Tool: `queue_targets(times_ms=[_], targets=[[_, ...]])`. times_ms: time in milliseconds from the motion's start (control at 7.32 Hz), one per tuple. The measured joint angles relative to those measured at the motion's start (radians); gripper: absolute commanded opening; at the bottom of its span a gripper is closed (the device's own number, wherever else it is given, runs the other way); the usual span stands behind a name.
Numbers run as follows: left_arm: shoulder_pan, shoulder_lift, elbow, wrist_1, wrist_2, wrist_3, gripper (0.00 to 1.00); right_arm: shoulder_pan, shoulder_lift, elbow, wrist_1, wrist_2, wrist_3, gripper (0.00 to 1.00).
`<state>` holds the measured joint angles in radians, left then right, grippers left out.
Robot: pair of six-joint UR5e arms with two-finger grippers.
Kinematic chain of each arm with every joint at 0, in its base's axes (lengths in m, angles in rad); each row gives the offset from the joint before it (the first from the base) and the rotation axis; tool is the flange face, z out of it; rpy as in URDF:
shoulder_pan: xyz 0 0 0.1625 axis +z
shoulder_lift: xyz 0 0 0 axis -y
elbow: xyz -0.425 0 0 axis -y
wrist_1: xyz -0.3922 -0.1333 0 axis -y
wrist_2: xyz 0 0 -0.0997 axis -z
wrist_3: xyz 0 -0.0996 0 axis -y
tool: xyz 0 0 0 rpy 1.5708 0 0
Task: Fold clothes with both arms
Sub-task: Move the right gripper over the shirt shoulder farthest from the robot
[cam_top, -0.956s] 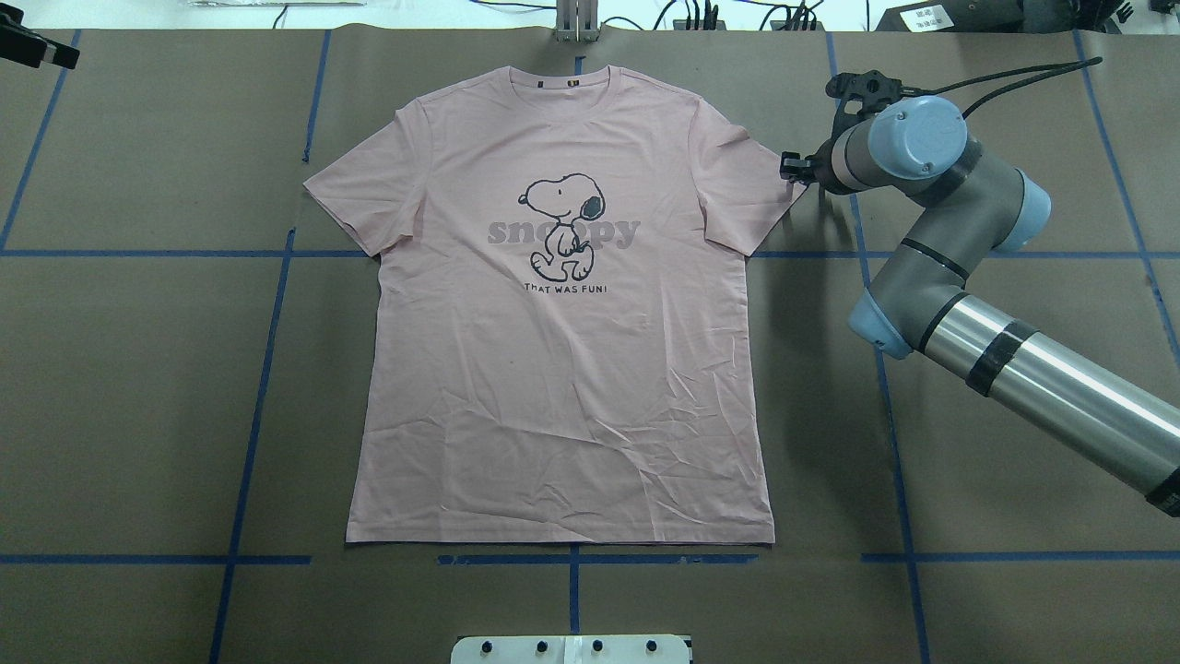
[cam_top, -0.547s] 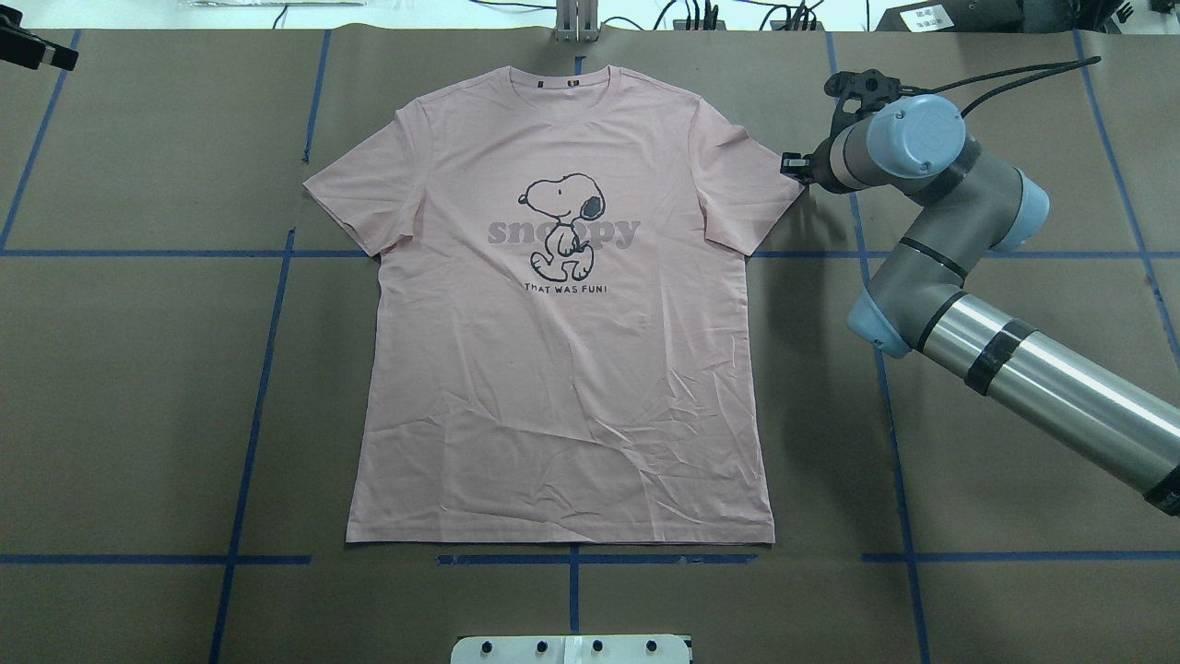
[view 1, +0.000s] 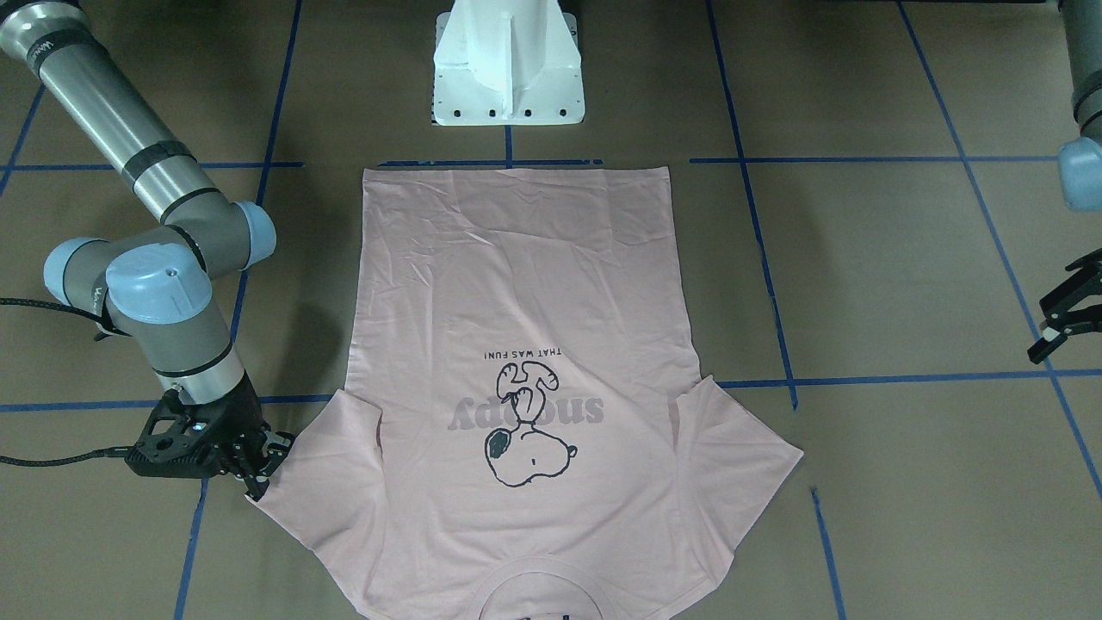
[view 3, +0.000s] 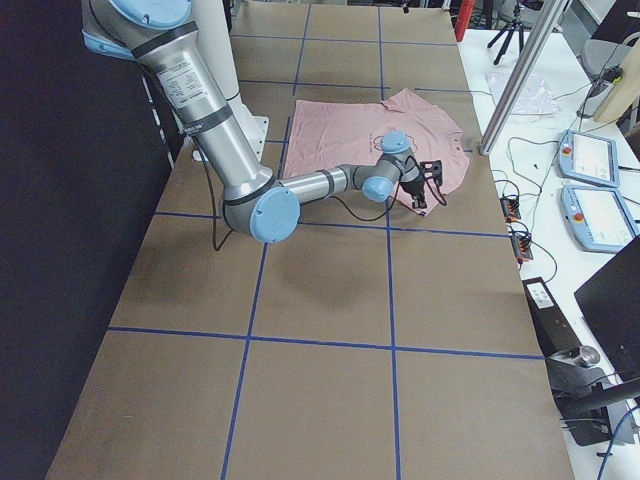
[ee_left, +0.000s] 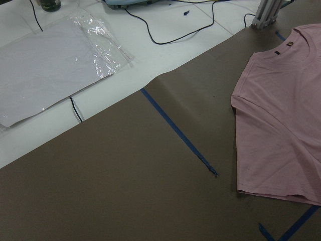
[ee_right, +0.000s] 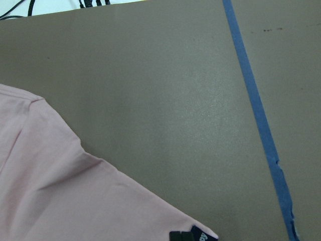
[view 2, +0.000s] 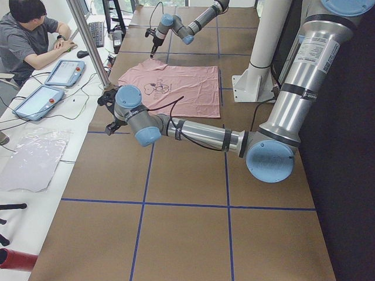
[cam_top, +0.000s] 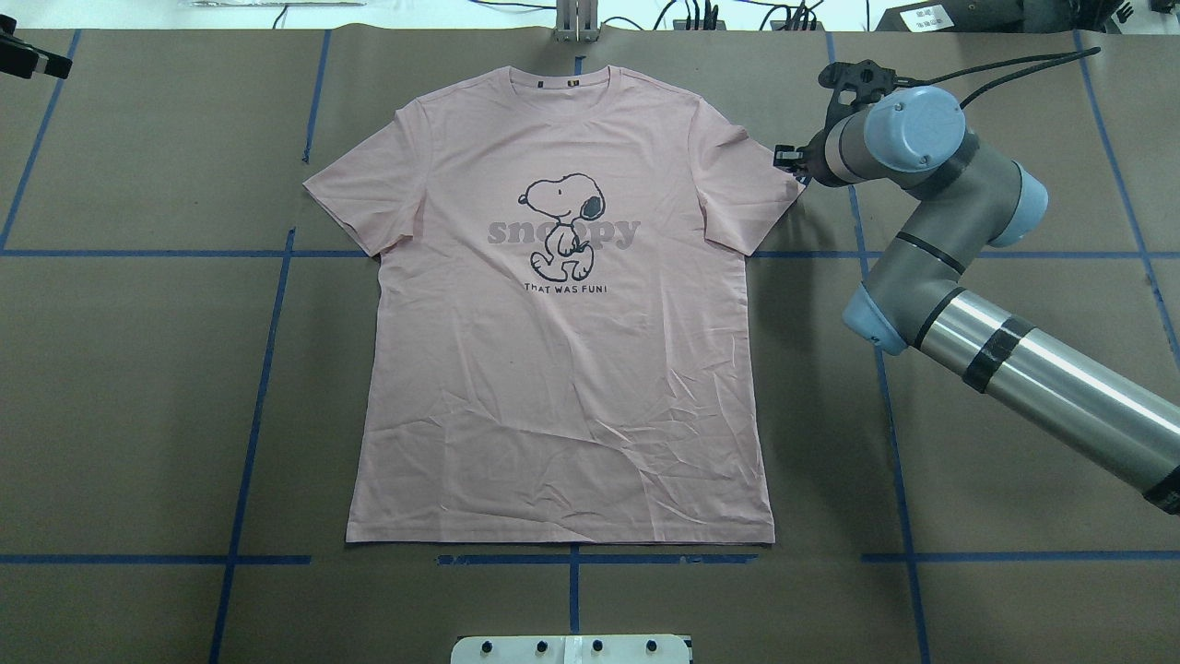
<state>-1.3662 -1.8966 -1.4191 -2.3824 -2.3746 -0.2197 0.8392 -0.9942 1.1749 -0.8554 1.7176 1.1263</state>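
While flat on the table (cam_top: 138, 369), T-shirt (cam_top: 562, 387) sleeve tip at right pincer (view 1: 266, 468), grip unclear.

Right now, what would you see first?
A pink Snoopy T-shirt lies flat, print up, in the middle of the brown table. The right gripper sits right at one sleeve tip, while the left gripper hangs far off to the other side.

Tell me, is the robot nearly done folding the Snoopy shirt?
Barely started. Nothing is folded: the T-shirt lies flat, picture up. The right gripper is at the tip of one sleeve; grip unclear. The left gripper hangs open, far off. All folds remain.
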Motion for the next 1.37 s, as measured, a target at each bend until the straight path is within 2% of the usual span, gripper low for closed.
queue_targets(times_ms=[1093, 1230, 1366], targets=[[-0.001, 0.033, -0.035, -0.013, 0.000, -0.002, 1.00, 0.002, 0.011, -0.054, 0.009, -0.003, 0.003, 0.48], [-0.001, 0.033, -0.035, -0.013, 0.000, -0.001, 1.00, 0.001, 0.012, -0.056, 0.009, -0.003, 0.003, 0.38], [-0.001, 0.033, -0.036, -0.013, -0.001, 0.000, 1.00, 0.001, 0.013, -0.057, 0.010, -0.003, 0.004, 0.34]])
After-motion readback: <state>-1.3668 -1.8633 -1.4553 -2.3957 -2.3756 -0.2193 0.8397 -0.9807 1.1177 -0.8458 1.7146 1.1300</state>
